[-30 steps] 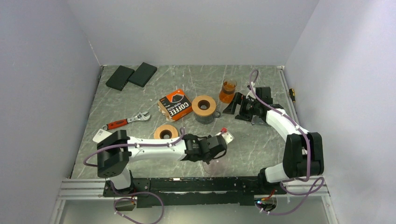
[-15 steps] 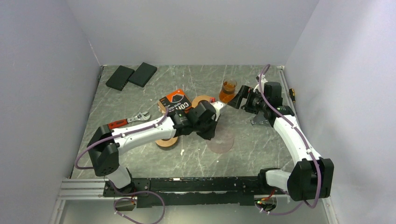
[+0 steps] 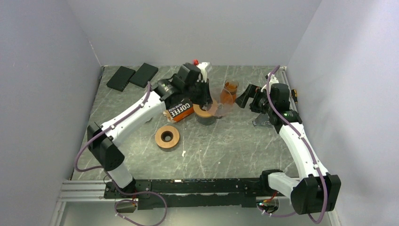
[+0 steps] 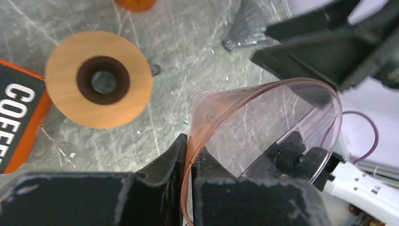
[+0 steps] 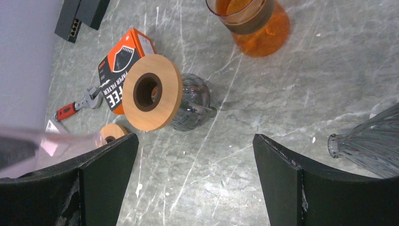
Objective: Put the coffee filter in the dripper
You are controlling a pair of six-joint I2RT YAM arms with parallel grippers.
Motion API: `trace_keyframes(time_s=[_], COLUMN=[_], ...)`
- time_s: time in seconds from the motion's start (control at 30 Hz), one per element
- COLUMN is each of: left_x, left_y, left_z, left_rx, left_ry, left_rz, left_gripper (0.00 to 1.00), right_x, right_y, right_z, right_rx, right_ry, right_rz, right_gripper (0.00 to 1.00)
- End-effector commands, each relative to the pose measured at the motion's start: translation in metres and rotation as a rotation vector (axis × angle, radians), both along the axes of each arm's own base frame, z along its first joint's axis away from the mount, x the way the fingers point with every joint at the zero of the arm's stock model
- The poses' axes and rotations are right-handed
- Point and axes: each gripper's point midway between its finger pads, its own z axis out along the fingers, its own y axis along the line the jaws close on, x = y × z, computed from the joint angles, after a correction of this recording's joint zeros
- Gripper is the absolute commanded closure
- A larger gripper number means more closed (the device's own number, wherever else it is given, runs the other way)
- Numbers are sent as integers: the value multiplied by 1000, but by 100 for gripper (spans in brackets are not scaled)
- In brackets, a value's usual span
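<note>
My left gripper (image 3: 207,100) is shut on the rim of a clear pinkish cone, the coffee filter (image 3: 221,107). It holds the filter in the air just right of the dripper, a wooden ring on a dark glass carafe (image 3: 205,108). In the left wrist view the fingers (image 4: 179,150) pinch the filter's wall (image 4: 263,122), with the wooden ring (image 4: 61,80) at the upper left. My right gripper (image 3: 245,96) is open and empty, right of the filter. In the right wrist view its gap (image 5: 194,137) frames bare table, with the dripper (image 5: 171,92) beyond it.
An amber glass (image 3: 229,91) stands behind the filter. An orange coffee filter box (image 3: 179,110) lies left of the dripper. A second wooden ring (image 3: 167,136) lies nearer. A ribbed glass cone (image 3: 260,122) lies under the right arm. Two black boxes (image 3: 131,76) sit at the far left.
My left arm has swung from the front of the table to the far side, carrying the filter up beside the dripper. The right gripper has risen and drawn back a little.
</note>
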Motion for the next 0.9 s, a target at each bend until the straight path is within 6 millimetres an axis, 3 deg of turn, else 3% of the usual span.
trace_keyframes(time_s=[0.0, 0.37, 0.5, 0.87], left_x=[23, 74, 82, 92], left_y=[8, 29, 40, 42], left_z=[-2, -36, -47, -73], left_rx=[-9, 67, 110, 116], left_ry=[123, 242, 245, 305], left_rz=[30, 122, 146, 131], left_gripper=[100, 100, 100, 100], right_x=[4, 5, 6, 5], right_y=[-11, -15, -15, -11], right_z=[13, 5, 5, -3], right_rx=[-28, -51, -51, -45], right_ry=[-58, -54, -54, -38], right_rz=[-57, -71, -64, -41], right_gripper=[2, 2, 2, 2])
